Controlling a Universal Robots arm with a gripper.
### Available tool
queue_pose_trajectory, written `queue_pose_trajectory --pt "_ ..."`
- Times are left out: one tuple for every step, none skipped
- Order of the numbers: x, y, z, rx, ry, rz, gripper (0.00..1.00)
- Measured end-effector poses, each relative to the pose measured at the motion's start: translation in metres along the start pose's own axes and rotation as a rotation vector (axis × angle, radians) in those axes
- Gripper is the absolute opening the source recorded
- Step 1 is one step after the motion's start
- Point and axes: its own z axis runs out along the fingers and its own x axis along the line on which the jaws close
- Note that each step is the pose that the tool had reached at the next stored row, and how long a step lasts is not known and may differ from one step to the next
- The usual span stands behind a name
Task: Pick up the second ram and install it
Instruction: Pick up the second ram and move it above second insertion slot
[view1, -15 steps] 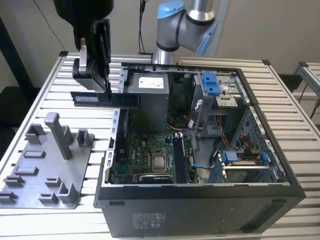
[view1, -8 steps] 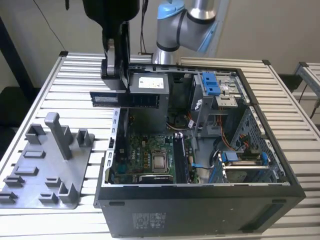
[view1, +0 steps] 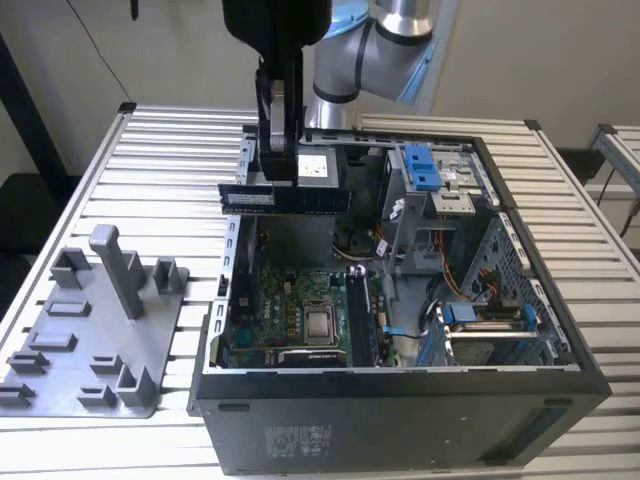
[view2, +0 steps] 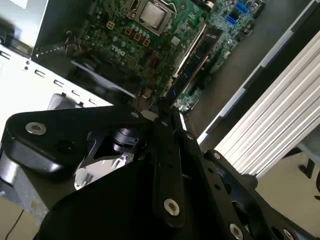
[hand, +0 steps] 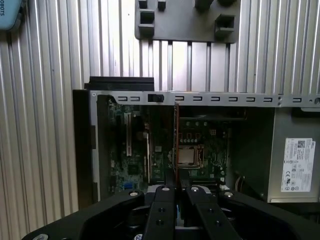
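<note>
Second ram (view1: 285, 197) is hanging level in the air, gripped along its upper edge, with a dark face towards the exterior camera. The gripper (view1: 281, 172) is pinching it with the jaws drawn narrow on the stick's two flat faces, and the fingers are pointing straight down. In the first wrist view the ram (hand: 176, 145) is showing edge-on as a thin line running out from between the closed gripper (hand: 176, 188). In that view the line is crossing the board just beside the processor (hand: 187, 156).

Below it the computer case (view1: 400, 395) is lying on its side with the panel off. The ram is hovering above the case's far part, well apart from the motherboard (view1: 290, 290) underneath. The processor (view1: 320, 322) is sitting bare near the middle of the board. A long dark strip (view1: 358, 315) is running along the processor's side towards the exterior view's right. I cannot tell whether it is a seated stick or bare slots. A blue bracket (view1: 422, 165) is standing in the drive cage further towards the exterior view's right.

Beside the case, on the exterior view's left, the grey holder tray (view1: 60, 370) is resting flat with its pegs standing upright. The slatted metal table (view1: 170, 150) is carrying both tray and case. Behind the gripper the arm (view1: 390, 40) is rising out of view.
</note>
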Motion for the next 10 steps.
queue_pose_trajectory --pt "-0.0001 -0.0044 0.0001 0.0000 0.0000 0.000 0.14" --pt "-0.0002 -0.0093 0.0003 0.0000 0.0000 -0.001 0.14" --pt "-0.0002 -0.0137 0.0004 0.0000 0.0000 -0.001 0.14" --pt "-0.0003 -0.0183 0.0005 -0.0001 0.0000 -0.001 0.14" --pt "-0.0004 -0.0228 0.0007 -0.0001 -0.0001 -0.002 0.14" --pt "-0.0005 -0.0273 0.0008 -0.0001 -0.0001 -0.002 0.14" --pt "-0.0005 -0.0318 0.0010 0.0000 -0.0002 -0.002 0.14" --pt "-0.0006 -0.0365 0.0011 -0.0001 -0.0001 -0.003 0.14" --pt "-0.0007 -0.0410 0.0012 -0.0001 -0.0001 -0.003 0.14" --pt "-0.0007 -0.0455 0.0013 -0.0001 -0.0001 -0.003 0.14"
